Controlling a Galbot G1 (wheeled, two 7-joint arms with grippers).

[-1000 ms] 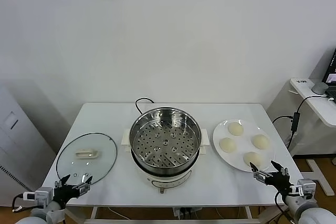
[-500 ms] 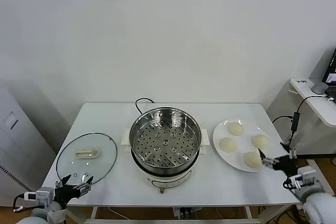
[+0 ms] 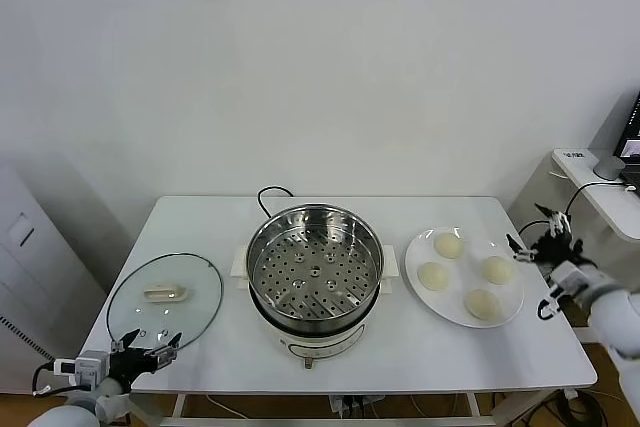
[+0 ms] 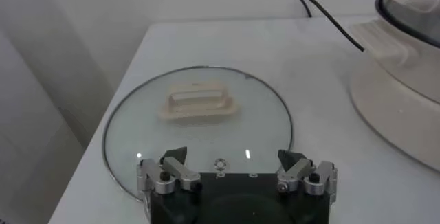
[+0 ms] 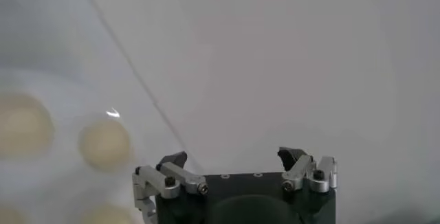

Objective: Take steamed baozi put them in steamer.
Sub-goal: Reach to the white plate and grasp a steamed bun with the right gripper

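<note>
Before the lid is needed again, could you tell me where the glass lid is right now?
In the head view the glass lid lies flat on the table's left side, beside the steamer, just beyond the left gripper.

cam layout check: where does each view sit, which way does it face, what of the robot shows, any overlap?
Head: high on the robot, looking down at the table; steamer, both grippers.
Left wrist: behind the open left gripper, facing the glass lid.
Right wrist: behind the open right gripper, facing the steamed baozi.
Shared: lid and baozi also show in head view.

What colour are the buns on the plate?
Cream-white, all four buns on the white plate; best seen in the head view.
</note>
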